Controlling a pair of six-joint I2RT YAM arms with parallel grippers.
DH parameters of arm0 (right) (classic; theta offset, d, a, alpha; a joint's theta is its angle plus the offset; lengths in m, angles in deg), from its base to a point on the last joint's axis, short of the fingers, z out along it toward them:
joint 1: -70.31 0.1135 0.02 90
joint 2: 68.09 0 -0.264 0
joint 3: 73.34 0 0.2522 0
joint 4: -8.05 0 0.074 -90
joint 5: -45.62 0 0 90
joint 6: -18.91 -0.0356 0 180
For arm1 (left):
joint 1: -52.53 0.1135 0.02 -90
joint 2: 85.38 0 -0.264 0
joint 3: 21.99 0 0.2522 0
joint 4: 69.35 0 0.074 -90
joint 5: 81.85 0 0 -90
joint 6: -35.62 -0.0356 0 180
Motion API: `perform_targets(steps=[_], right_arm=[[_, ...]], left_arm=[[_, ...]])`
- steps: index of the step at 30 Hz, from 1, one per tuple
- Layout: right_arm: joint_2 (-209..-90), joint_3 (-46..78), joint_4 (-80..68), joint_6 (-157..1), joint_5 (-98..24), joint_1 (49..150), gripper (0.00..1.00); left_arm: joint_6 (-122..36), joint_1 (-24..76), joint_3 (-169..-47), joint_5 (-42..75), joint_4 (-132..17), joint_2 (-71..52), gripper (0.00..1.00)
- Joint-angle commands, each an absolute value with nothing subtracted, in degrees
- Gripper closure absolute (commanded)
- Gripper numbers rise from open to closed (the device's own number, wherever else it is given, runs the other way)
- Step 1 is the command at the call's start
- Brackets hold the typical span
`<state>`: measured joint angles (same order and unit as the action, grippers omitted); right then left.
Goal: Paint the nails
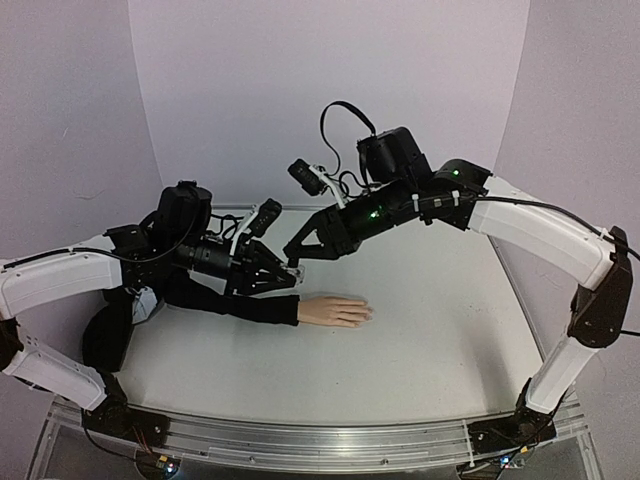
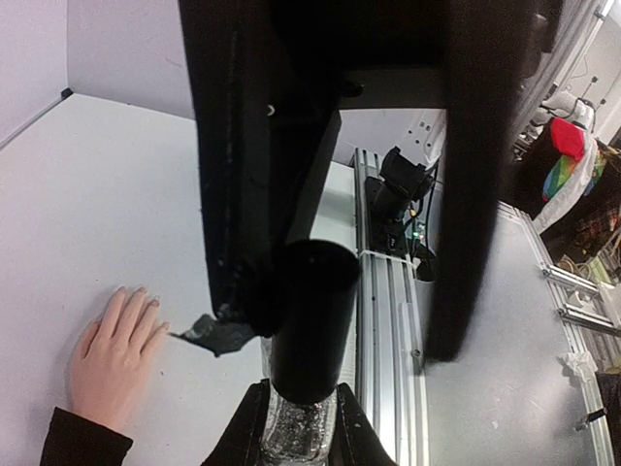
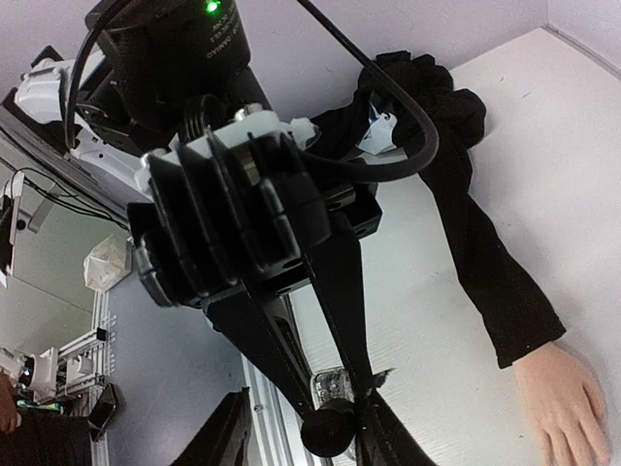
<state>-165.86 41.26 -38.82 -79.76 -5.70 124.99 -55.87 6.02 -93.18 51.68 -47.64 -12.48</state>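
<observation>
L gripper (image 1: 284, 277) clamped on polish bottle (image 2: 301, 432). R gripper (image 1: 298, 258) jaws apart, straddling cap (image 2: 310, 311), not yet tight. Nails (image 1: 366, 313) on table (image 1: 430, 340), just near-side of both tools. Mannequin hand (image 1: 335, 311) axis L–R, tips twd R arm.

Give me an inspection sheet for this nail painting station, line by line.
Surface: white table, no spills seen.
Job's things: mannequin hand lying flat in black sleeve; nails too small to judge; polish bottle held above the table.
Clutter: bunched black cloth with a pale thing in it at the table's left end.
Grippers: left gripper shut on polish bottle; right gripper open around its black cap.
Cables: black cable loops above the right wrist.
Surroundings: pale backdrop walls; aluminium rail at near edge.
</observation>
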Motion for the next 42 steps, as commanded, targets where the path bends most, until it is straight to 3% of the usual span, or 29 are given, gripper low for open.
perform_targets(steps=[1,5,9,13,14,17,18,23,25,31,42], right_arm=[[-166.3,41.8,-38.2,-79.2,-2.0,125.5,0.72],[-166.4,42.1,-38.2,-78.9,-2.1,125.5,0.79],[-166.8,42.2,-38.2,-78.8,-1.9,125.5,0.98],[-166.0,40.6,-37.8,-78.5,-4.0,125.5,1.0],[-165.4,39.7,-37.4,-78.6,-5.9,125.4,1.0],[-161.9,34.1,-33.2,-81.3,-15.8,125.1,1.0],[-160.3,31.4,-31.2,-83.0,-18.9,124.6,1.0],[-151.4,16.0,-24.1,-89.8,-43.5,121.9,1.0],[-148.7,10.8,-24.0,-92.8,-55.7,121.4,1.0],[-145.4,-5.1,-18.1,-100.0,-75.8,119.0,1.0],[-151.4,-15.8,-6.3,-103.7,-78.2,116.4,1.0]], left_arm=[[-56.5,6.1,-96.8,52.2,-48.5,-12.7,1.0],[-56.5,6.1,-97.1,52.4,-48.0,-12.9,1.0],[-56.2,6.1,-97.1,52.4,-48.3,-13.1,1.0],[-55.0,6.1,-97.8,49.6,-48.6,-12.9,0.99],[-53.8,6.2,-98.0,48.1,-48.4,-12.9,0.94],[-52.3,6.2,-97.1,42.1,-48.7,-14.0,0.53],[-52.0,6.2,-95.9,40.5,-49.8,-14.9,0.44],[-50.4,6.4,-91.5,33.6,-52.9,-18.8,0.1],[-49.1,6.4,-89.9,29.0,-54.1,-19.8,0.03],[-43.2,6.3,-85.4,9.5,-57.3,-22.8,0.0],[-39.4,6.4,-79.8,-3.2,-59.3,-31.3,0.0]])
